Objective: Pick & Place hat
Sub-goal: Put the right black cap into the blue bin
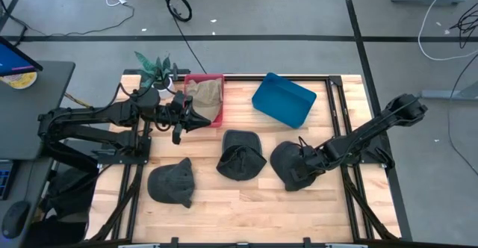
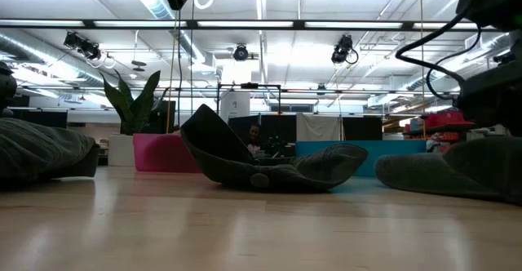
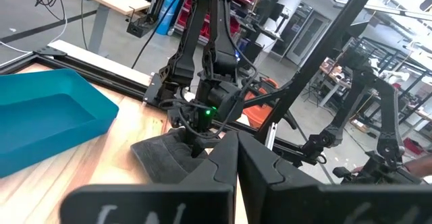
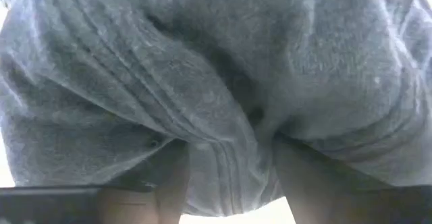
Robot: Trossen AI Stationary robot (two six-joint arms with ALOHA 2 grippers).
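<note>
Three dark grey hats lie on the wooden table: one near the left (image 1: 172, 182), one in the middle (image 1: 240, 155) and one on the right (image 1: 290, 166). A tan hat (image 1: 203, 93) sits in the pink bin (image 1: 219, 112). My right gripper (image 1: 305, 158) is down on the right-hand hat and closing on its cloth (image 4: 223, 102). My left gripper (image 1: 203, 121) hovers shut and empty beside the pink bin's near right corner; its fingers (image 3: 236, 153) meet in the left wrist view. My right gripper has a raised fold of the hat's grey cloth (image 4: 231, 173) between its two fingers (image 4: 172, 180). It comes at the hat slanting down from the table's right side. The hat's lower side (image 2: 457, 173) rests on the table.
A blue bin (image 1: 284, 98) stands at the far middle of the table, right of the pink bin. A potted plant (image 1: 157, 69) stands at the far left corner. Black rails (image 1: 340, 106) frame the table. Bare wood (image 1: 246, 203) lies along the near edge.
</note>
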